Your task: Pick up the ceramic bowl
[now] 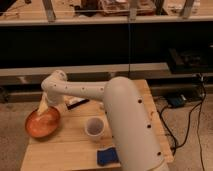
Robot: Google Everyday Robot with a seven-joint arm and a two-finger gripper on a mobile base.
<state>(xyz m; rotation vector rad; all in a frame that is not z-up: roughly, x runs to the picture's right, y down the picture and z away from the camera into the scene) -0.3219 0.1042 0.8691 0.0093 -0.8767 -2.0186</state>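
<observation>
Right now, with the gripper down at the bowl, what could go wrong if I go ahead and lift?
1. The ceramic bowl sits at the left edge of the wooden table; a poor rim grip could tip it off the side.
2. The gripper is at the bowl's far rim, mostly hidden by the arm, and is open, so the bowl is not held.
3. The cup stands close beside the arm; swinging right might knock it over, possibly onto the blue sponge.
</observation>
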